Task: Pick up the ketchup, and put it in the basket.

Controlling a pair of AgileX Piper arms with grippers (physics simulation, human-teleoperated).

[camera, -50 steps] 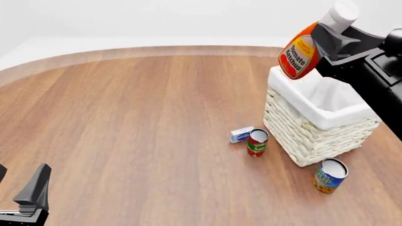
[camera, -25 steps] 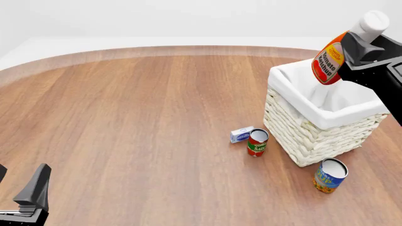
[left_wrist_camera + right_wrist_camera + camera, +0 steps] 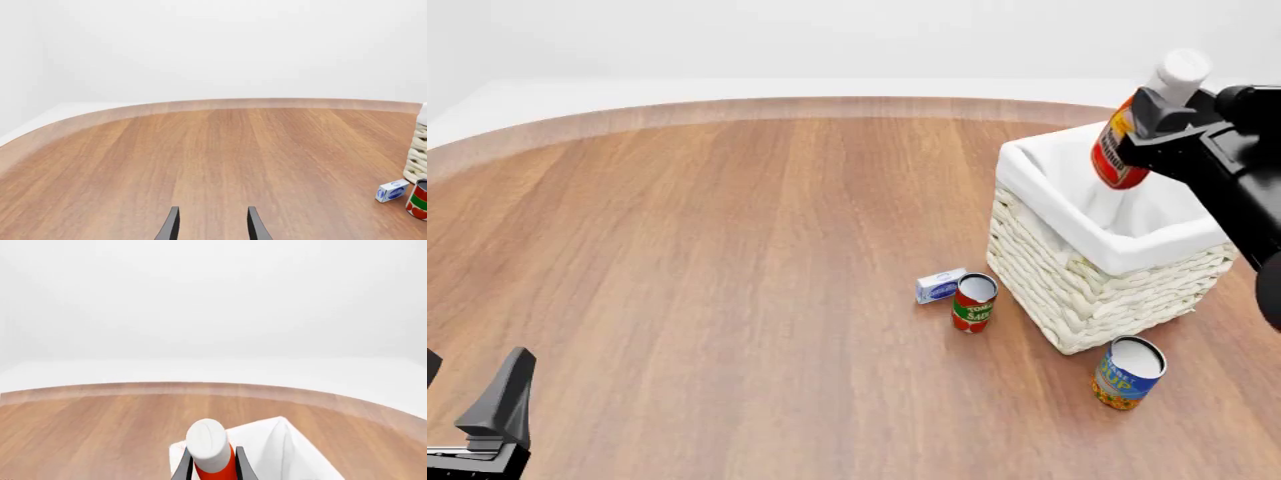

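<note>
The ketchup [image 3: 1122, 148] hung tilted, cap up, pinched just below its white cap between the jaws of the right gripper [image 3: 1154, 112], its base over the open basket [image 3: 1094, 290] beneath them. This looked like the placing step: the next move called for lowering the bottle further inside the liner before letting go. The left gripper [image 3: 212, 226] sat well apart, jaws parted and holding nothing.
</note>
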